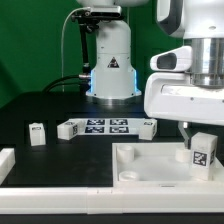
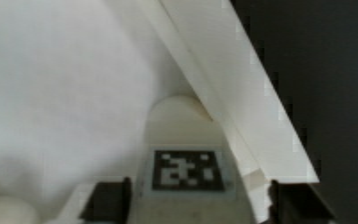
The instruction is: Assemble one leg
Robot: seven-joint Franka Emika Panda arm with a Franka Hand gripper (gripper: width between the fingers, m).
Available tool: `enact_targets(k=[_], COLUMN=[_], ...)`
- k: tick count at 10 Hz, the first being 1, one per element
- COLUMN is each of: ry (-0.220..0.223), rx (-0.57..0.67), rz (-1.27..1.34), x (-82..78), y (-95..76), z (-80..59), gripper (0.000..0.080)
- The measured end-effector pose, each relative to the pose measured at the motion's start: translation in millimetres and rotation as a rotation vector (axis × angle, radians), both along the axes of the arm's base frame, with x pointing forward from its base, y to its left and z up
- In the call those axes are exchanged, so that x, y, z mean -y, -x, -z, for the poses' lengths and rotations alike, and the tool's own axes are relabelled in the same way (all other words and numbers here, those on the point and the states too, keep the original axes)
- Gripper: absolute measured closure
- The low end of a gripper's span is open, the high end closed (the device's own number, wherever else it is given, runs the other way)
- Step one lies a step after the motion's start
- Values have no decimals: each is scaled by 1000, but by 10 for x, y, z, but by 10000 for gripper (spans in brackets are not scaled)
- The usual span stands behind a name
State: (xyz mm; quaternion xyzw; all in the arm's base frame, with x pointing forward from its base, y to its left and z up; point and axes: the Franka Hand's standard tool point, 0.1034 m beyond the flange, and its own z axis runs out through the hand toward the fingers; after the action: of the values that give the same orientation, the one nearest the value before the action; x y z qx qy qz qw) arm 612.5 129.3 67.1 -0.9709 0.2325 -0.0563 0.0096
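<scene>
A leg, a small white block with a black-and-white tag, sits upright between my gripper fingers at the exterior view's right. It is over the near right corner of the large flat white board. In the wrist view the leg shows its tag between the two dark fingers, which stand open around it. My gripper is half open around it. The board's surface and raised edge fill much of that view. Another leg stands on the table at the exterior view's left.
The marker board lies flat behind the large board, in front of the arm's base. A white part shows at the exterior view's left edge. The tabletop is black.
</scene>
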Motion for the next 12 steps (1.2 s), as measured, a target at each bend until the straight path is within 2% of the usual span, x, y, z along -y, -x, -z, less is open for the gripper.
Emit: enact_targets(k=[1, 2, 6, 9, 12], ry=[19, 40, 100, 155, 162], rx=[-1, -3, -26, -65, -69], rz=[-164, -353, -898, -1318, -1347], x=[34, 48, 31, 44, 69], y=[-7, -9, 13, -17, -19], z=[0, 1, 3, -46, -40], gripper=[250, 169, 151, 151, 178])
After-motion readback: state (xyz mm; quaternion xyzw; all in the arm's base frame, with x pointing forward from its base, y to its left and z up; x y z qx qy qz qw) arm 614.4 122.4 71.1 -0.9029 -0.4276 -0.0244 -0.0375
